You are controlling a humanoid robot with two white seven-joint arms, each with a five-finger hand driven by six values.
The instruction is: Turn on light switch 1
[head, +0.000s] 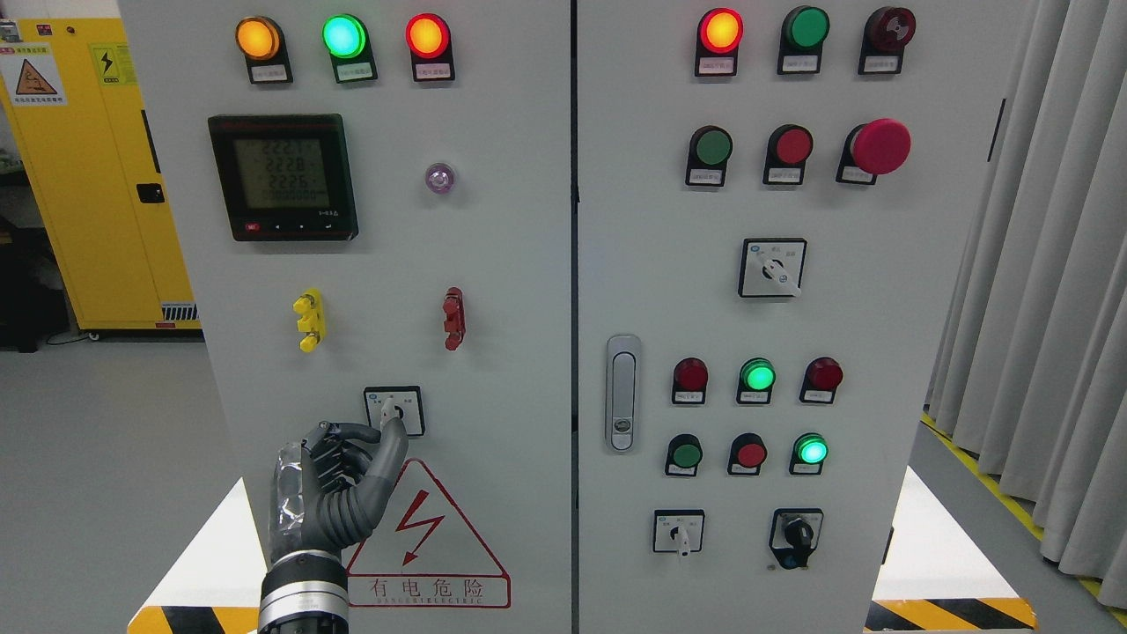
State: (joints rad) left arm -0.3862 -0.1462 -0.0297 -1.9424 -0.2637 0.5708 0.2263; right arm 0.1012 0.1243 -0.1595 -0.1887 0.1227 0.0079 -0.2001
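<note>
A small rotary selector switch (394, 410) with a white lever sits in a black-framed square plate low on the left cabinet door (493, 291). My left hand (384, 430) rises from the bottom edge just below it. The dark fingers are curled, and the thumb and forefinger close on the white lever from below and the left. The hand hides the lower left part of the plate. My right hand does not show.
Above the switch are a yellow terminal (309, 320), a red terminal (453, 318), a digital meter (283, 176) and lit indicator lamps (343, 36). The right door (880, 291) carries push buttons, a handle (622, 392) and more selector switches (679, 531). A warning triangle (427, 528) is beside my wrist.
</note>
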